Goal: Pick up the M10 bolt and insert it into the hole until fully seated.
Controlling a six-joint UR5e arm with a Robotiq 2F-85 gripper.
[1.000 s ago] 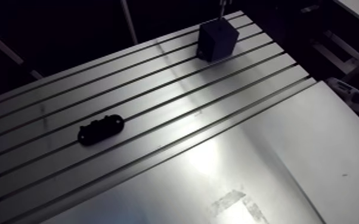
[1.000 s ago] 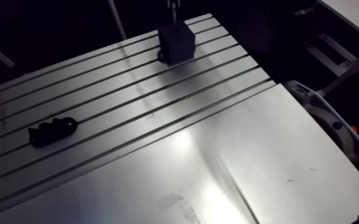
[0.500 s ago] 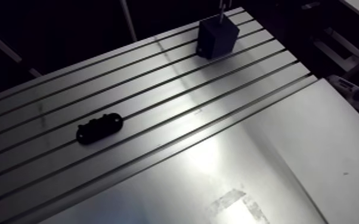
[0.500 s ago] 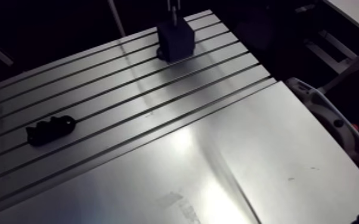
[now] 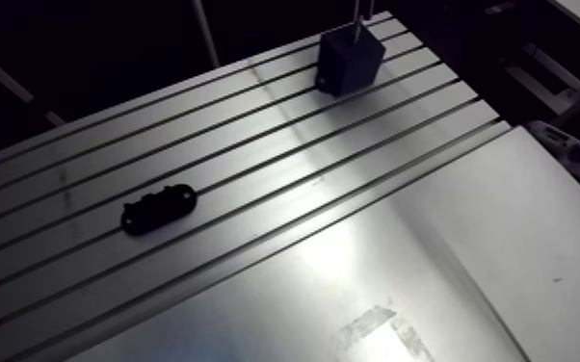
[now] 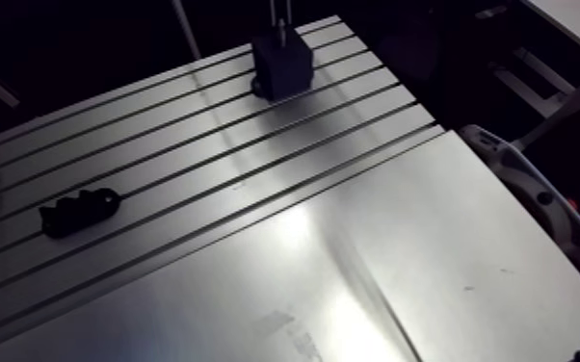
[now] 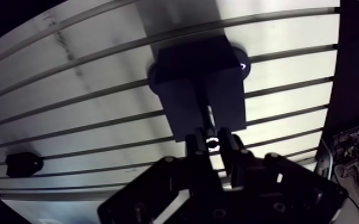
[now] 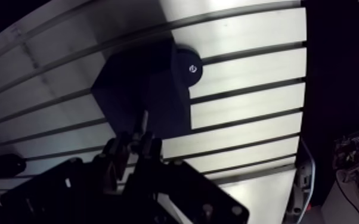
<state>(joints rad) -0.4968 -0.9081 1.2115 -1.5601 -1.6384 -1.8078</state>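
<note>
Pincer (image 7: 210,143) clenched on bolt (image 7: 212,140), shank pointing down from it onto the block (image 7: 185,77) right below. Hole hidden from me. Risk as I see it: slight tilt or offset, tip catches rim, jams or slips.

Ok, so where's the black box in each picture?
Arm view: the black box stands at the table's far end, near a corner.
Wrist view: the black box sits just ahead of the pincer, which is shut on the bolt.
Shared landmark: the small black holder lying on the slotted table, well away from the box.
</note>
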